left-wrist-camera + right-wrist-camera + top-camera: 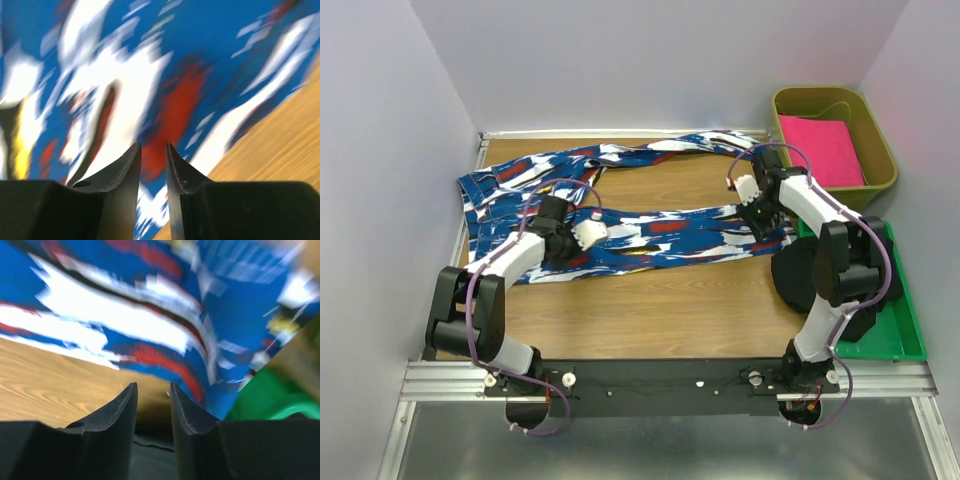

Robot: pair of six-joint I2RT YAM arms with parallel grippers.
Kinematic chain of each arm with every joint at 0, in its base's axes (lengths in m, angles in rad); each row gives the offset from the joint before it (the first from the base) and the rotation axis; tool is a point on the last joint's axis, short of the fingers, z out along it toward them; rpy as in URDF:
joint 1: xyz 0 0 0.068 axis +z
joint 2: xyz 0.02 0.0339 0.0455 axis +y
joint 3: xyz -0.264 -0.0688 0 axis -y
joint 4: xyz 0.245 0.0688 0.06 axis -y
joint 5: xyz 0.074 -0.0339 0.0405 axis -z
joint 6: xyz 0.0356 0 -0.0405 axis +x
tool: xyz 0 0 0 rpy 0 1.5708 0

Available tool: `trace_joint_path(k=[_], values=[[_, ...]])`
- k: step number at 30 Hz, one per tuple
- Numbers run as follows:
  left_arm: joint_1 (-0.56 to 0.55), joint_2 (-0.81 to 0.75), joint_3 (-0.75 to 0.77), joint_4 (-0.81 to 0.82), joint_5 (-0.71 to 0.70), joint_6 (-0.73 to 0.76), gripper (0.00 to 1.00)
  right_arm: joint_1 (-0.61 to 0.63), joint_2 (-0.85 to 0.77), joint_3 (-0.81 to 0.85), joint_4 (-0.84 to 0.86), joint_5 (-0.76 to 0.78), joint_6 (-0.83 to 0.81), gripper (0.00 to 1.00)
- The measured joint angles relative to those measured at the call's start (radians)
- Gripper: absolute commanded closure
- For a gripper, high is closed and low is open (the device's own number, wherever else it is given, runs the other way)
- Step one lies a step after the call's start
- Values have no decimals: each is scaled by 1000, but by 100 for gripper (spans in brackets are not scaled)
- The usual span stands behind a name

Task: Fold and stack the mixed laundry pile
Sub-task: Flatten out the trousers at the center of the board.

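A table [650, 320] fills the middle of the room. A long cloth [660, 240] lies on the far half of it and runs from the left side to the right side. The cloth makes two strips that join at the left. One strip lies along the far edge. The other lies nearer to us, with bare table between them.

A bin [882, 183] stands off the far right corner, and a folded cloth [820, 150] lies in it. A tray [895, 345] sits on the near side of the bin, beside the table's right edge. The other garment [790, 275] lies at that right edge, partly on the tray, just near the right end of the long cloth.

The left gripper [152, 150] hangs over the left part of the near strip. The right gripper [152, 390] hangs by that strip's right end.
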Motion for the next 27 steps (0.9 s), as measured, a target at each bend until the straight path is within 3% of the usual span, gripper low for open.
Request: trace_joint_path(k=[6, 12, 20, 27], values=[[215, -14, 100, -74, 3, 22, 65, 33, 32, 105, 40, -53, 28, 60], [309, 43, 55, -37, -39, 59, 66, 89, 139, 80, 107, -64, 54, 60], [413, 2, -62, 92, -51, 146, 67, 151, 47, -110, 233, -61, 53, 60], [553, -114, -170, 64, -98, 314, 69, 306, -114, -309, 259, -125, 64, 61]])
